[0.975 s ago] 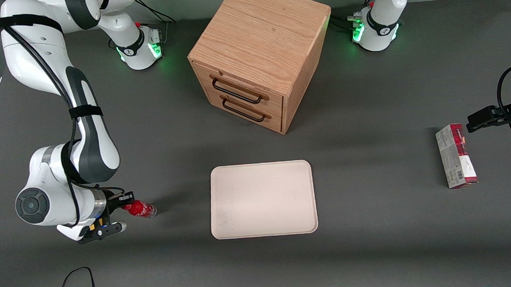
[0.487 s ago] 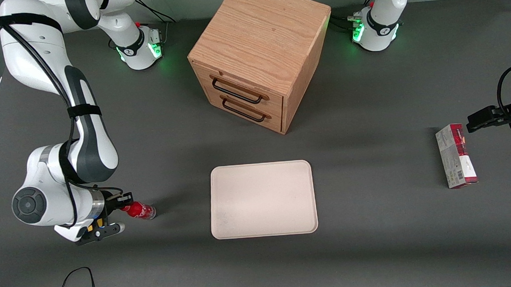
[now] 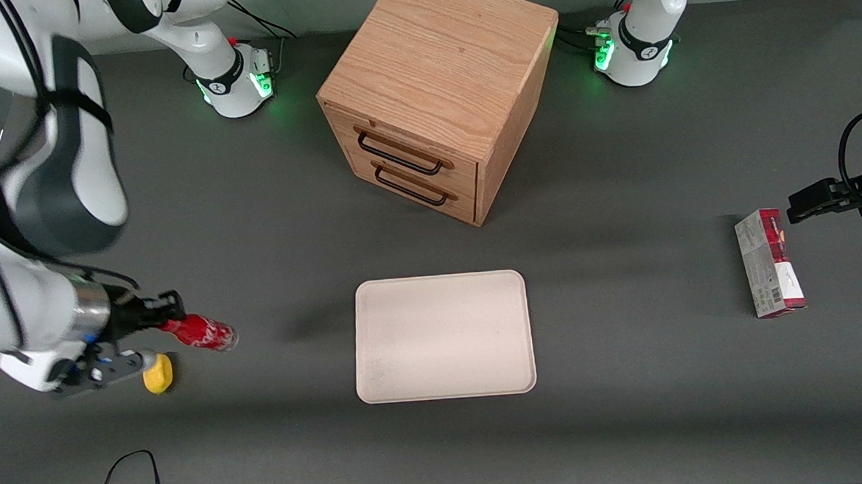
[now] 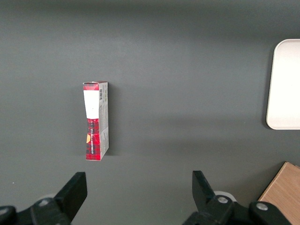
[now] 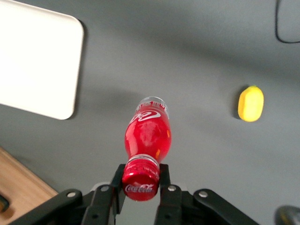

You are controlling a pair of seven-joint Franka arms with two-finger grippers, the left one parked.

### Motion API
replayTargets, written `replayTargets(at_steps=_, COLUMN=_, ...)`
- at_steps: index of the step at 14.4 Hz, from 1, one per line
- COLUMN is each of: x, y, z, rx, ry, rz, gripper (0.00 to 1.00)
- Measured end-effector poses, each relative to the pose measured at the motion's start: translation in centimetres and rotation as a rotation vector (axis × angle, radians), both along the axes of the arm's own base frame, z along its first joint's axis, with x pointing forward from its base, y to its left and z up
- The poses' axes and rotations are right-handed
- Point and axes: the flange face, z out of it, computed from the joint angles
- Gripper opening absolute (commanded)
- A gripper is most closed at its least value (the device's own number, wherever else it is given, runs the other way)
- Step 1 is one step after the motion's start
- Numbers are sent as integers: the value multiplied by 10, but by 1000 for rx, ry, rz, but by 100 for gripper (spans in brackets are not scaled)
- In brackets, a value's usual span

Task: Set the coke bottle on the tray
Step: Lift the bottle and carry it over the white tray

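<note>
The bottle [image 3: 201, 332] hangs in the gripper [image 3: 156, 316], whose fingers are clamped on its neck just under the red cap, at the lower left of the front frame. It seems lifted off the table, base pointing down; the tray [image 3: 443, 336] lies well apart at lower centre, bare.

To do this carry well, I would keep the grip firm on the neck, since the body hangs free and could swing. Travel high enough to pass the tray's low rim, stop over its middle, keep the bottle upright, and lower until the clear base rests flat before letting go.

The wrist view shows what the front view cannot: the two fingers [image 5: 116, 182] pinching the neck of the bottle [image 5: 147, 136], and its white lettering. It also shows a yellow object [image 5: 251, 103] lying clear of the bottle. The front view alone gives the whole path to the tray.
</note>
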Motion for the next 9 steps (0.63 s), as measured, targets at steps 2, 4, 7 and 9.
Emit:
replayTargets(at_steps=2, x=-10, y=1, z=32, rx=9, ry=-32, rz=3, gripper=26)
replayTargets(at_steps=4, x=-14, y=9, z=38, rx=21, ry=-36, rz=11, gripper=26)
replayTargets(at_steps=7, x=-6, y=54, z=28, rx=71, ry=-85, rz=-35, gripper=26)
replayTargets(at_steps=9, x=1, y=100, z=9, rx=115, ry=-119, rz=-58, gripper=27)
